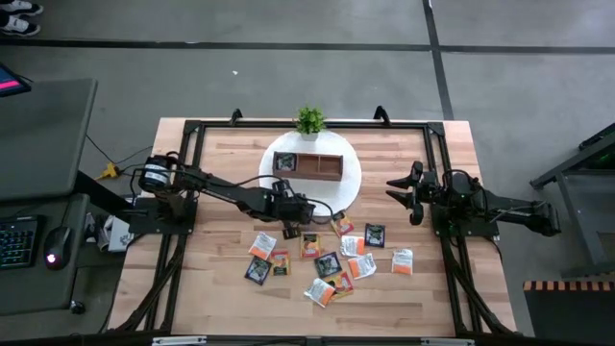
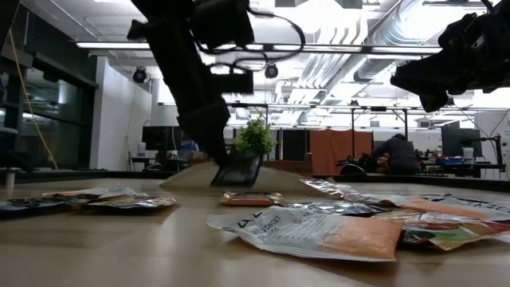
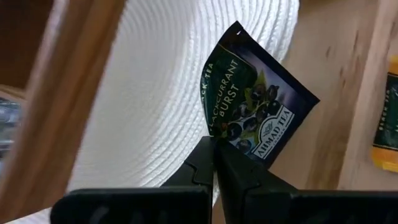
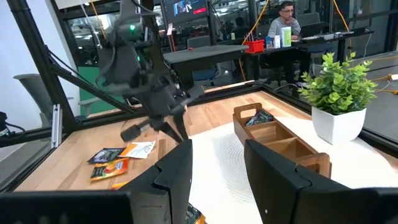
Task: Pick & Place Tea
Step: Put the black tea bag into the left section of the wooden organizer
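Note:
Several tea sachets (image 1: pixel 332 261), dark, orange and white, lie flat and scattered on the wooden table. The wooden tray (image 1: pixel 309 165) stands on a round white mat (image 1: pixel 351 178), with a dark sachet in its left compartment. At the mat's near edge, my left gripper (image 1: pixel 290 227) is shut on a dark green-black sachet (image 3: pixel 258 106). In the low view this sachet (image 2: pixel 241 171) hangs just over the mat. My right gripper (image 1: pixel 396 188) waits open at the table's right, level and touching nothing. My left gripper pinches the dark sachet by one edge, near a corner (image 3: pixel 222 138), between its two fingers. The fingers slant down from the table's left. The sachet sticks out beyond the fingertips, tilted over the white mat. I cannot tell whether its low end touches the mat.
A small potted plant (image 1: pixel 309 120) stands at the mat's far side, behind the tray. A black frame (image 1: pixel 192 130) runs around the table top. A person sits at a desk in the room beyond (image 4: pixel 287 22). Bare wood lies at the table's near left.

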Controlling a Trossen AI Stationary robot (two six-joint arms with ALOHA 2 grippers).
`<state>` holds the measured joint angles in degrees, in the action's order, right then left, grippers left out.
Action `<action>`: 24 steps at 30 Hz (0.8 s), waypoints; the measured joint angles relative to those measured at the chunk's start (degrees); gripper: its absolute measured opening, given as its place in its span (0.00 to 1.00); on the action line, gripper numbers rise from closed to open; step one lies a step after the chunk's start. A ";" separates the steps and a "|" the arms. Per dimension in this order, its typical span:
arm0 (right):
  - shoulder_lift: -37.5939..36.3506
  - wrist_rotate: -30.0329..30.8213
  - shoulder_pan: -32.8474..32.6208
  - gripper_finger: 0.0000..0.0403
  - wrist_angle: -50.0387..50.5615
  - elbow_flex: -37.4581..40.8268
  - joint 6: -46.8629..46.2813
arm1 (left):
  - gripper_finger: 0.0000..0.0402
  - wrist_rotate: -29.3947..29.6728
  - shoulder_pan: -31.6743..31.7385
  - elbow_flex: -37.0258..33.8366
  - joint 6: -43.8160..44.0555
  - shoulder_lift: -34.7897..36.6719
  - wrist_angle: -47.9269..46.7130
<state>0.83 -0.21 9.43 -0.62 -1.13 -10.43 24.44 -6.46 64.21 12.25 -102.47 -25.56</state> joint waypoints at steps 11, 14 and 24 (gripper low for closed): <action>0.01 0.00 0.01 0.35 0.03 0.02 0.01 | 0.00 -7.58 0.06 0.06 0.30 2.07 -0.92; 0.01 0.00 0.00 0.35 0.04 0.00 0.01 | 0.00 -7.64 0.06 0.06 1.40 2.07 -1.01; 0.01 0.00 0.00 0.35 0.07 0.01 0.01 | 0.00 -14.47 0.06 0.04 -1.46 2.07 -1.04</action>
<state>0.84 -0.21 9.43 -0.56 -1.11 -10.41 9.98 -6.39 64.25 10.79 -100.40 -26.60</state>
